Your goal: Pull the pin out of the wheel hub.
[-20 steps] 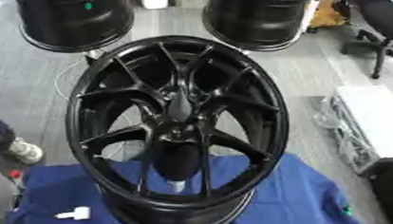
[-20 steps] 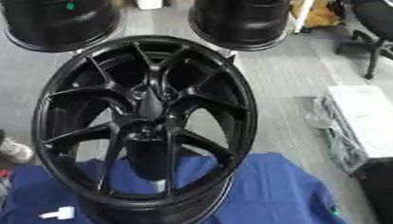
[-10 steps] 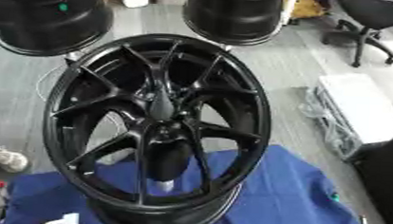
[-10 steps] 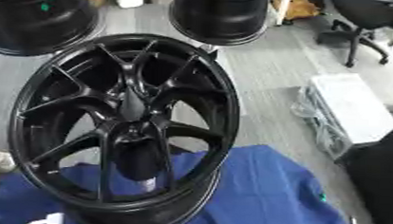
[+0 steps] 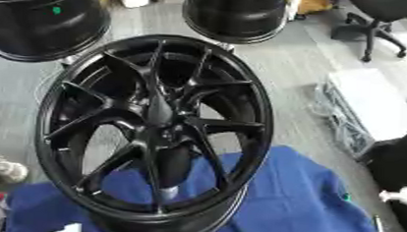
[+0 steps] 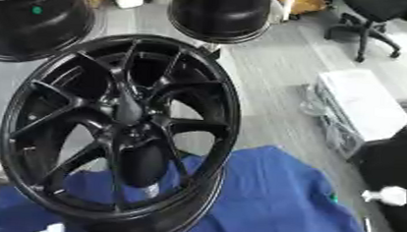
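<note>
The black wheel (image 5: 154, 130) is standing tilted on a blue cloth (image 5: 298, 205), its hub (image 5: 159, 128) dark and the pin indistinguishable. No hand is showing, so its state cannot be told; a blind reach is risking tipping the wheel.

Object in view: a dark bulk beside the white box, at the frame's edge at about 4 o'clock.
Colour: black all over, matte, with no sheen showing.
Shape: broad and rounded, widening toward the lower corner; its outline is soft and blurred.
Pale fitting (image 6: 384, 195): a small whitish-silver knob with a rounded end, standing out from the black surface on its 9 o'clock side.
Markings, screws, cables: too blurred to make out.
Seams or joints: cannot tell, apart from the pale fitting.
</note>
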Action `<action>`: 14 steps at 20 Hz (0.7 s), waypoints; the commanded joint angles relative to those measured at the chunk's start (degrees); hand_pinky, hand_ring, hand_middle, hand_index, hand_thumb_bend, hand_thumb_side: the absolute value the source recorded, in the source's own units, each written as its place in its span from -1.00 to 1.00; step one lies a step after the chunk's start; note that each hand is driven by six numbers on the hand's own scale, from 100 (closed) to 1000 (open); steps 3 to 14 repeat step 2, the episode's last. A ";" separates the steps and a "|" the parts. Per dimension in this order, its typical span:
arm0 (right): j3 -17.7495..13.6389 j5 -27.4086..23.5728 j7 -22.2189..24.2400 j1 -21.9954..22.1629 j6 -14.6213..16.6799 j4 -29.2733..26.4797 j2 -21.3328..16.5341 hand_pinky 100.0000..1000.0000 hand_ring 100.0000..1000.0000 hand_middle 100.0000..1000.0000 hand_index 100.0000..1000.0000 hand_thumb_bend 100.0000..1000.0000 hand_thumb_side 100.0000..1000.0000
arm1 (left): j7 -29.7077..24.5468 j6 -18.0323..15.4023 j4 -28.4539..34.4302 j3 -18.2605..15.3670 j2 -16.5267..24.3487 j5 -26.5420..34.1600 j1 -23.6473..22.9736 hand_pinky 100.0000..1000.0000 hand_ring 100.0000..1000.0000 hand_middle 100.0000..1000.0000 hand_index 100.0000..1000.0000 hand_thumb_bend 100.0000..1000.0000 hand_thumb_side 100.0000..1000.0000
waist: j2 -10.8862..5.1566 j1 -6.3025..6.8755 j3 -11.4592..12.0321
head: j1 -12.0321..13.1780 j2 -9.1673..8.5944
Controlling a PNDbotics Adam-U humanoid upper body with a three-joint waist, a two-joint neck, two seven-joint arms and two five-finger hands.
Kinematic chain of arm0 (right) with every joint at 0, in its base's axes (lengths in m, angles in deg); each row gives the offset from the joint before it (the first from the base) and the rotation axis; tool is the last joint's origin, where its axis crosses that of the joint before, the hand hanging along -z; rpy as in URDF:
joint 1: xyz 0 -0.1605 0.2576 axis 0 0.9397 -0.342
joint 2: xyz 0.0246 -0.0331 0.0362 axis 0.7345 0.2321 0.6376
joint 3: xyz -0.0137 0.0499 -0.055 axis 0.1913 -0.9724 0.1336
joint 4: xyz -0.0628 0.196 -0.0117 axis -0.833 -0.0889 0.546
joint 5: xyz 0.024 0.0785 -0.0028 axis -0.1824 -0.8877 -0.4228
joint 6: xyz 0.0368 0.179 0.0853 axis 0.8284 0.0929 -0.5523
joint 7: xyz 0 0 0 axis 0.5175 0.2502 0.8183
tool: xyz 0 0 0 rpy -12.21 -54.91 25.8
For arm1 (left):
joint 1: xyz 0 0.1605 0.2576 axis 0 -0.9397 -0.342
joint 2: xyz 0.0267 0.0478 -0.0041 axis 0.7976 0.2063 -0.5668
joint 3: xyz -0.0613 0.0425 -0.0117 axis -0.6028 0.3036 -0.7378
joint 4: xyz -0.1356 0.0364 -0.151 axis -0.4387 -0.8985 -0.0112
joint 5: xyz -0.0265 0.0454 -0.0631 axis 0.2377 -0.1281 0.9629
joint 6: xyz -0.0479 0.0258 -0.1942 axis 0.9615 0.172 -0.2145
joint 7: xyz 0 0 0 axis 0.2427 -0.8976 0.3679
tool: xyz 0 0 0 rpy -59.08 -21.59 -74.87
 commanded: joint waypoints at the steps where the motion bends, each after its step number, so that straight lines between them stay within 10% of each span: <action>1: 1.43 -2.16 0.70 0.26 0.65 2.47 0.24 -0.29 -0.15 0.74 0.86 -0.95 0.82 | -0.02 -0.49 0.54 0.14 0.88 0.35 0.46 0.08 -0.30 0.11 0.54 -0.68 1.00 | -0.28 -0.18 0.13 | -0.35 -0.12; 14: 1.68 -2.04 0.70 0.58 1.01 2.43 1.03 -0.28 -0.14 0.72 0.85 -0.98 0.80 | -0.05 -0.46 0.47 0.15 0.83 0.30 0.46 0.08 -0.30 0.11 0.54 -0.68 1.00 | -0.29 -0.20 0.17 | -0.28 -0.12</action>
